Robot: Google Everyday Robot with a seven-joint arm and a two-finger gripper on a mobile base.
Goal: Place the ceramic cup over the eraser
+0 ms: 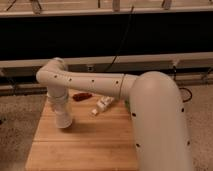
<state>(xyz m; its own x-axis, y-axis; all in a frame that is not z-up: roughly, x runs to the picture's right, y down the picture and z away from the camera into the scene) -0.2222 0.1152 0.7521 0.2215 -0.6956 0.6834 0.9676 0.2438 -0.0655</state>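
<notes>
My white arm reaches across from the right and bends down over the left part of the wooden table (85, 150). My gripper (63, 116) is at the arm's lower end, pointing down near the table's left side. A white tapered shape there, which looks like the ceramic cup (63, 121), rests on or just above the wood. I cannot tell it apart from the wrist. The black eraser is hidden.
A small red object (81, 96) lies at the back of the table. A flat white block (105, 103) and a small white piece (94, 112) lie near the middle. My arm's large body (160, 125) covers the table's right side. Speckled floor surrounds the table.
</notes>
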